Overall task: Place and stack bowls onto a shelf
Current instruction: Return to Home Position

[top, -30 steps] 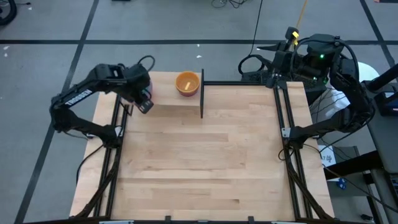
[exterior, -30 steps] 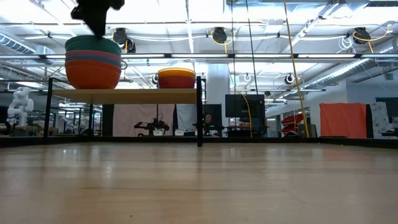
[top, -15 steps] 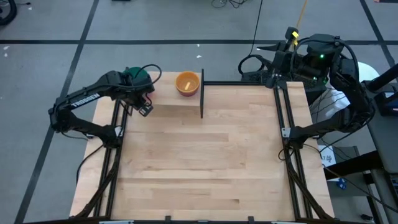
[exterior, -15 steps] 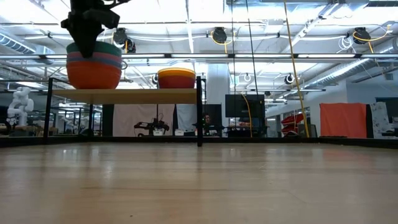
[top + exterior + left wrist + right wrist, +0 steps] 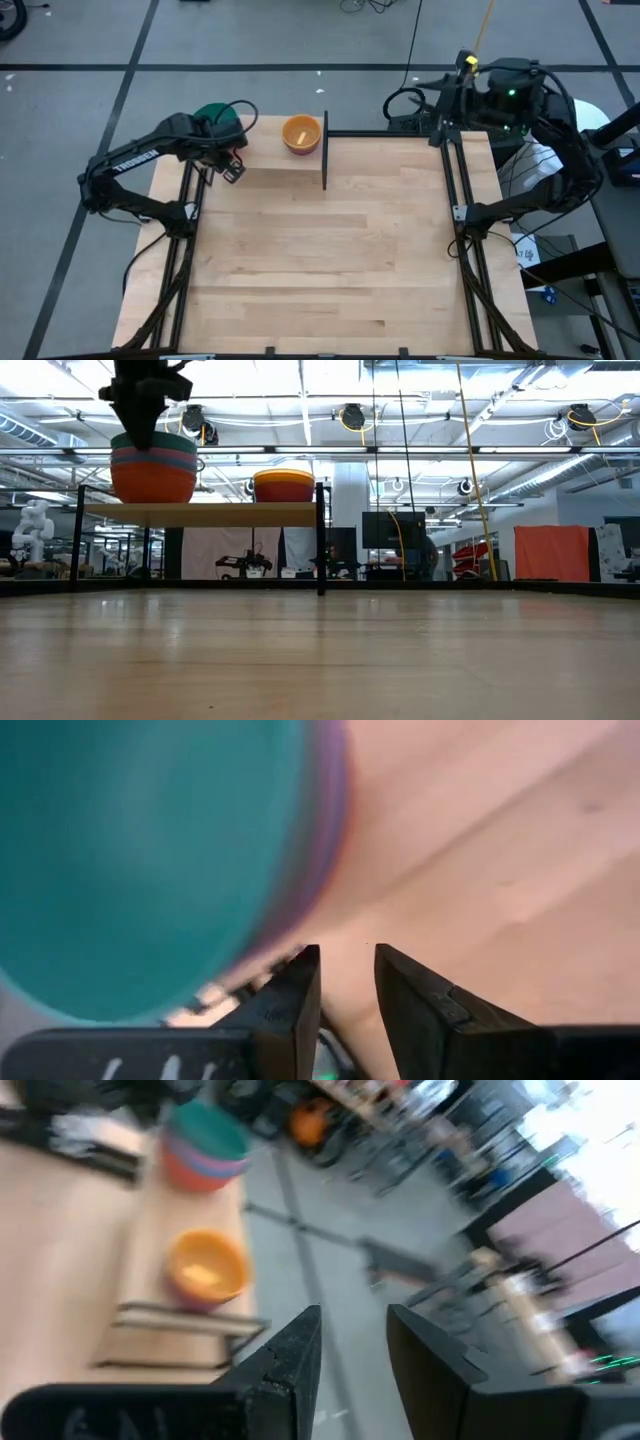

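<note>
High view: my left pincer (image 5: pixel 230 168) hangs over the back left part of the surface (image 5: pixel 330 270), by the left end of the shelf (image 5: pixel 270 158). My own arm half hides the teal bowl (image 5: pixel 212 117) just behind it. The yellow bowl (image 5: pixel 301 132) sits farther along the shelf, near the black upright (image 5: pixel 324 150) at its right end.

In the low view the shelf board stands raised above the surface and carries two stacks, well apart. The left stack has the teal bowl on top, a purple bowl (image 5: pixel 152 452) right under it and an orange bowl (image 5: pixel 152 486) at the base. The right stack has the yellow bowl resting on an orange-red bowl (image 5: pixel 284 491). My left pincer shows dark across the top of the left stack; I cannot tell there whether it touches the bowls.

In the left wrist view my fingers (image 5: pixel 290 1005) stand part open with a small gap between them, and they grip nothing. The teal bowl fills the upper left of what lies beyond them.

My right pincer (image 5: pixel 350 1338) waits at the back right corner of the surface, far from the shelf. It is part open too and holds nothing.
</note>
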Controlling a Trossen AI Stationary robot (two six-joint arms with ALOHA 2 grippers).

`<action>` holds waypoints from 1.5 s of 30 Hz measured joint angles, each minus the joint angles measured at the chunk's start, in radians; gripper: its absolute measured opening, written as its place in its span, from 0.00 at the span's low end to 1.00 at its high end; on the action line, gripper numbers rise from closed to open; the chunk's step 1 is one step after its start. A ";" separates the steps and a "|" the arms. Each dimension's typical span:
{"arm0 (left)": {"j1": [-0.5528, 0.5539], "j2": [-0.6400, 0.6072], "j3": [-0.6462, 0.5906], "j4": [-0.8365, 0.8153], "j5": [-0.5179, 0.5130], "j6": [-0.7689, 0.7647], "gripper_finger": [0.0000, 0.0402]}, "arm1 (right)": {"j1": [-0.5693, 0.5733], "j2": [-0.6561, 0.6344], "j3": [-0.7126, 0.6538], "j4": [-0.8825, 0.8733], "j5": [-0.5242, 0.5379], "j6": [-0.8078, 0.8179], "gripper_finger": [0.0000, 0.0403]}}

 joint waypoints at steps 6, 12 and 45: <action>-0.051 0.000 0.091 0.000 0.089 -0.017 0.26 | 0.001 0.011 -0.059 -0.149 -0.026 0.122 0.28; -0.129 0.000 0.226 0.000 0.093 -0.053 0.26 | 0.001 0.013 -0.318 -0.027 -0.026 0.110 0.28; -0.240 0.000 0.401 0.000 0.086 -0.065 0.26 | -0.050 0.183 -1.137 1.281 -0.348 0.357 0.01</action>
